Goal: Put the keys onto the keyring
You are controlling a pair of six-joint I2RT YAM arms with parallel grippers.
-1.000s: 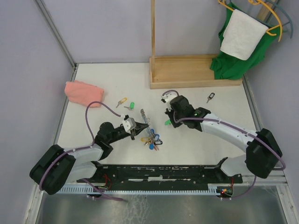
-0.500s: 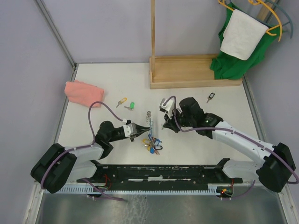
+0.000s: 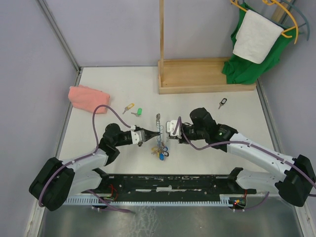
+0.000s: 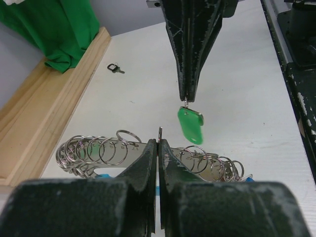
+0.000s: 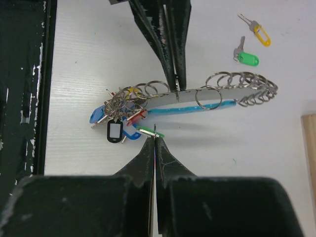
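The keyring (image 5: 217, 94) is a silvery metal strip strung with many small split rings and a blue band. A bunch of keys (image 5: 118, 121) with blue, red and black tags hangs at one end. My left gripper (image 4: 158, 143) is shut on the strip's middle and holds it off the table (image 3: 157, 126). My right gripper (image 5: 155, 138) is shut on the ring of a green-tagged key (image 4: 190, 124), just beside the strip and facing the left gripper (image 3: 150, 134). Three loose keys lie apart: yellow (image 3: 128, 106), green (image 3: 139, 111) and black (image 3: 222, 103).
A pink cloth (image 3: 88, 97) lies at the far left. A wooden stand (image 3: 207, 74) with an upright post runs along the back. Green fabric and a white towel (image 3: 256, 37) hang at the back right. The black base rail (image 3: 168, 181) spans the near edge.
My right gripper has swung left and nearer with the green-tagged key, ending right beside the keyring. My left gripper has shifted the keyring slightly to the right.
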